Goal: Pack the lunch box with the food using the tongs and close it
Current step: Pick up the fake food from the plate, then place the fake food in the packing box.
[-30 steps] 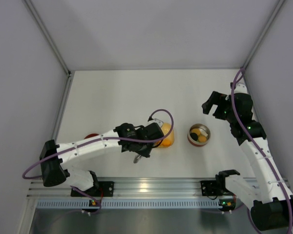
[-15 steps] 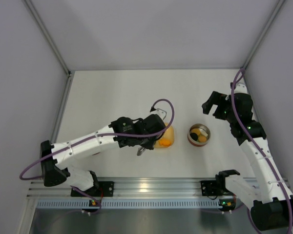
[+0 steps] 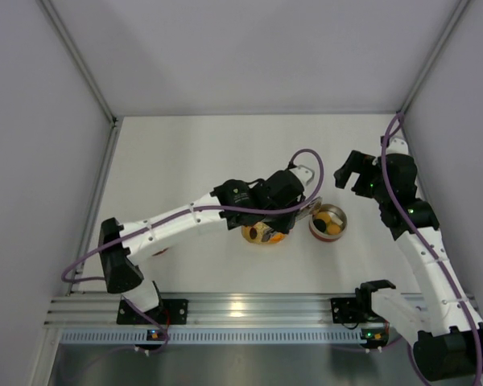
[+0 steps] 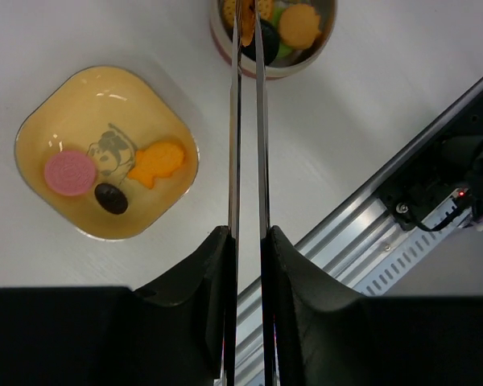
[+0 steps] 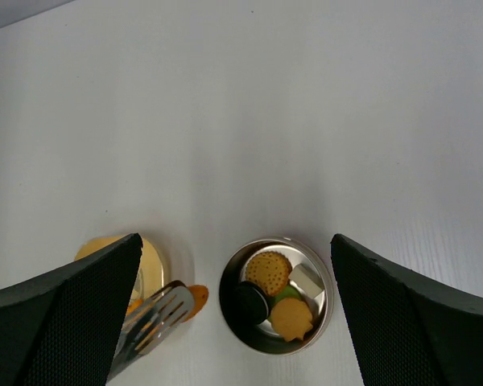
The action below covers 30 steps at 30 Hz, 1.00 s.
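Left wrist view: the yellow dish bears a printed cartoon figure. The left gripper is clamped on the tongs, whose near-closed tips pinch an orange food piece just at 9 o'clock of the lunch box, which sits at the dish's 3 o'clock. The right gripper gapes wide, holding nothing.

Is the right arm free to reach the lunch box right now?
Likely yes: the right gripper is open, nothing between it and the lunch box; only the tongs with an orange piece crowd one rim.
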### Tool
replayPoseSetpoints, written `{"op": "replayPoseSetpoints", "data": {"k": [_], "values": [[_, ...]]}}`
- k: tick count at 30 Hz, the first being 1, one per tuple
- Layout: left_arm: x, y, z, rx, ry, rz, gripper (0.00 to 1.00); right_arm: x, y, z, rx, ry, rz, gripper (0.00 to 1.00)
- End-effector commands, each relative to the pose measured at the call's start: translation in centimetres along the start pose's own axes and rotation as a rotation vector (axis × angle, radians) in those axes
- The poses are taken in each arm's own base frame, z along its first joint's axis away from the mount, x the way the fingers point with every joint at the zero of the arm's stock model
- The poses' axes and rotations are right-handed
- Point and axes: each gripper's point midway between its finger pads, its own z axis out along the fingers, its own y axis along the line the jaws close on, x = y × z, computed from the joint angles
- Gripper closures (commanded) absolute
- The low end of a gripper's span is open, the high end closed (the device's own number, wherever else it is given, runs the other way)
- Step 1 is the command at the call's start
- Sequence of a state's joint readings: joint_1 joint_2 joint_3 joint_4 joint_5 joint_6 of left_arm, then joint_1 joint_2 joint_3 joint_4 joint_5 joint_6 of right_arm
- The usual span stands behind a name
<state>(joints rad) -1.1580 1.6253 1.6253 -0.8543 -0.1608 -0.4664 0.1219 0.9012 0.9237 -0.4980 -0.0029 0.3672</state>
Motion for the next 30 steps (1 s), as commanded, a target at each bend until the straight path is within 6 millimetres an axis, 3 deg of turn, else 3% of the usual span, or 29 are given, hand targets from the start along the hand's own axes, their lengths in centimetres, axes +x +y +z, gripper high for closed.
{"op": "replayPoseSetpoints", "data": {"k": [1, 11, 21, 30], "values": [[-3.9, -3.4, 0.5, 0.138, -0.099, 0.017, 0.76, -2.1, 0.2, -1.2, 0.004, -0.065, -0.01, 0.01], [-3.0, -5.9, 5.2, 0.22, -0.033, 0.026, 0.76, -1.9, 0.1, -1.6, 0.008, -0.065, -0.01, 0.01], [-1.9, -6.1, 7.0, 0.232, 0.008, 0.03, 0.75, -1.8, -0.1, -1.6, 0.015, -0.066, -0.016, 0.01], [-1.6, -5.9, 7.6, 0.221, 0.021, 0.033, 0.6, -1.8, -0.1, -1.7, 0.014, -0.068, -0.014, 0.0]]}}
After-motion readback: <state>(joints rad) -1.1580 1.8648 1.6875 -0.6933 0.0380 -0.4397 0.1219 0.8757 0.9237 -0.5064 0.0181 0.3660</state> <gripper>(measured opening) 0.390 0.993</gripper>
